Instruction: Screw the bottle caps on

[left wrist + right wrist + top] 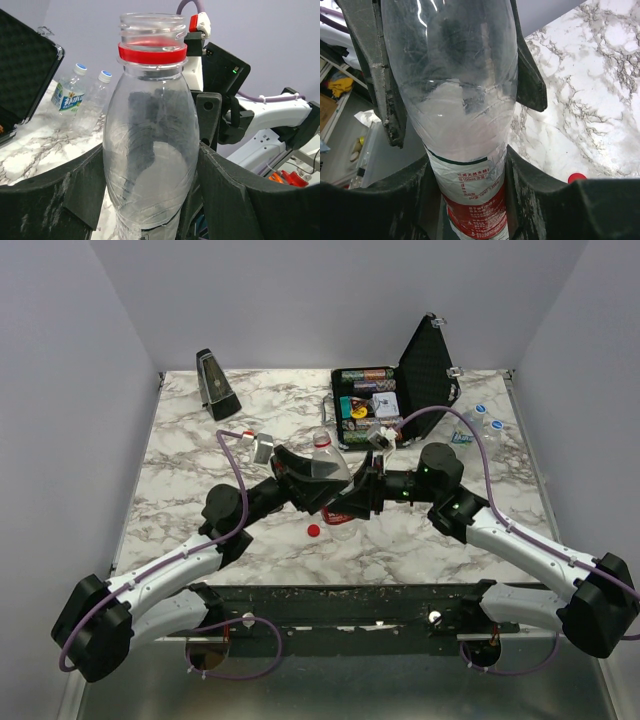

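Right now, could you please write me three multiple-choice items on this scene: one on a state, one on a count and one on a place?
1. The mouth of the clear bottle clamped by the left gripper and the right gripper is:
A. capped in blue
B. capped in red
C. open

2. How many small capped water bottles stand beside the poker chip case?
A. one
B. two
C. four

3. Where does the loose red cap lie?
A. in the poker chip case
B. on the marble table, nearer the arm bases than the clear bottle
C. among the small water bottles

Key: 1 C, the left wrist view shows bare threads above the red neck ring. 2 B, two blue-and-white caps show there. 3 B, the top view shows it on bare marble.
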